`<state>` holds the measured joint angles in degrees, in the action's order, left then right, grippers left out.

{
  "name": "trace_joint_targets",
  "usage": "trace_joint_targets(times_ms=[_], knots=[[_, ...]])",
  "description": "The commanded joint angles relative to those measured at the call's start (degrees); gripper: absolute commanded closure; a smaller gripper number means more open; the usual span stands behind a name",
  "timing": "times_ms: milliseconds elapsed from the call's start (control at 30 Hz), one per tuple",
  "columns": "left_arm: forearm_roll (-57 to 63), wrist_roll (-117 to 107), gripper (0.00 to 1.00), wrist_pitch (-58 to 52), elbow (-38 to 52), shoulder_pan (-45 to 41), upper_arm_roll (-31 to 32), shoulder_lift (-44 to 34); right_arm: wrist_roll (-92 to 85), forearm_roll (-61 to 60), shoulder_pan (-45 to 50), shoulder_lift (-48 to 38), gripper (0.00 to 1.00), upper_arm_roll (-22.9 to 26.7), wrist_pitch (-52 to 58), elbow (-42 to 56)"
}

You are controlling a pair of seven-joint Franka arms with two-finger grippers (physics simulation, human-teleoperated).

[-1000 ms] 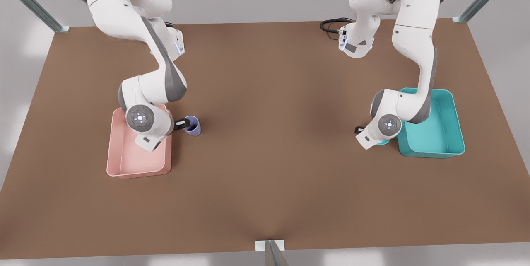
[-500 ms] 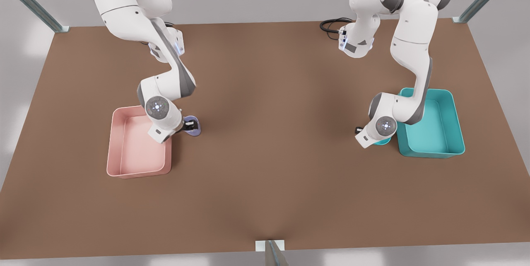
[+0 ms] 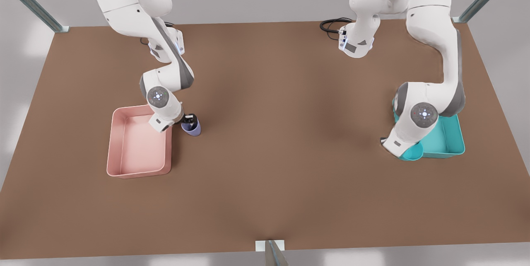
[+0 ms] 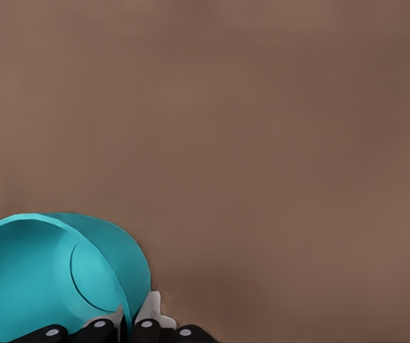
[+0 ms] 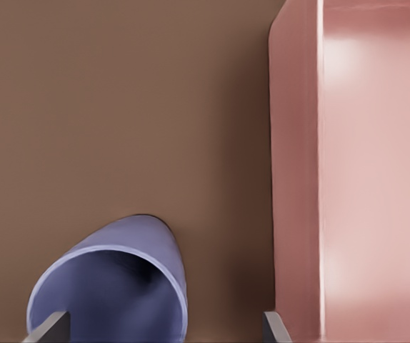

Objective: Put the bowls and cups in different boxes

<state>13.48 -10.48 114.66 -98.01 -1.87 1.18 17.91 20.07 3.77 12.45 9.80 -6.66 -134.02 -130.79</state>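
Our left gripper [image 4: 128, 330] is clamped on the teal bowl's [image 3: 414, 151] rim beside the teal box [image 3: 453, 143]; our right gripper [image 5: 163, 330] is spread around the cup's [image 3: 191, 127] wall, near the pink box [image 3: 114, 150].

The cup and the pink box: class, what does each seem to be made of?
The cup: probably matte plastic, going by its thin, even periwinkle wall. The pink box: likely smooth moulded plastic, given its rounded corners and soft highlights. Being simulator renders, both materials stay uncertain.

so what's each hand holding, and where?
Left hand pinches the teal bowl by its rim. Right hand straddles the cup wall, open, holding nothing.
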Motion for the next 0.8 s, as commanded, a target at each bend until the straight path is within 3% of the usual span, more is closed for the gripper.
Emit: trace_joint_targets(times_ms=[0,33,167,333,500,533,567,633,667,733,767], knots=[[-0.29,-2.27,0.79,-19.83,3.26,4.33,-1.97,-1.3,3.05,-0.43,0.12,-0.05,0.0,-0.02,-3.44,-0.87],[-0.56,0.9,0.79,-17.73,2.91,5.12,-5.92,-1.04,3.05,-0.43,0.12,0.3,0.0,-0.02,-3.97,-1.22],[-0.47,1.96,0.79,2.31,-10.89,7.41,-10.24,1.34,2.96,-0.52,-0.06,1.62,0.0,-0.02,-4.85,-1.49],[-0.65,1.96,0.79,17.17,-19.42,9.96,-10.32,5.9,2.96,-0.43,0.12,2.68,0.07,-0.02,-6.87,-3.16],[-0.65,1.96,0.79,20.16,-19.41,12.59,-10.32,9.69,2.87,-0.43,0.12,2.85,0.33,-0.02,-7.66,-3.86],[-0.65,2.66,0.11,19.9,-19.33,12.42,-10.32,9.6,2.87,-0.43,0.21,3.11,0.34,-0.02,-7.84,-3.86],[-0.65,3.1,0.0,18.59,-19.33,11.98,-10.41,8.99,2.87,-0.43,0.12,3.47,0.36,-0.02,-8.36,-3.86],[-0.73,2.75,0.0,7.97,-18.28,10.84,-10.32,2.49,2.87,-0.43,0.12,4.43,0.39,-0.02,-8.72,-3.86],[-1.43,3.01,0.0,-3.8,-14.24,10.57,-9.8,-1.2,2.87,-0.43,0.12,4.43,0.42,-0.02,-8.72,-3.86],[-5.03,2.92,0.0,-30.53,5.25,10.4,-1.11,-2.62,2.96,-0.43,0.29,4.43,0.63,-0.11,-8.72,-3.6],[-7.05,2.75,0.0,-33.7,10.09,9.61,2.58,-2.62,3.04,-0.43,0.29,4.35,0.71,-0.11,-8.63,-3.42]])
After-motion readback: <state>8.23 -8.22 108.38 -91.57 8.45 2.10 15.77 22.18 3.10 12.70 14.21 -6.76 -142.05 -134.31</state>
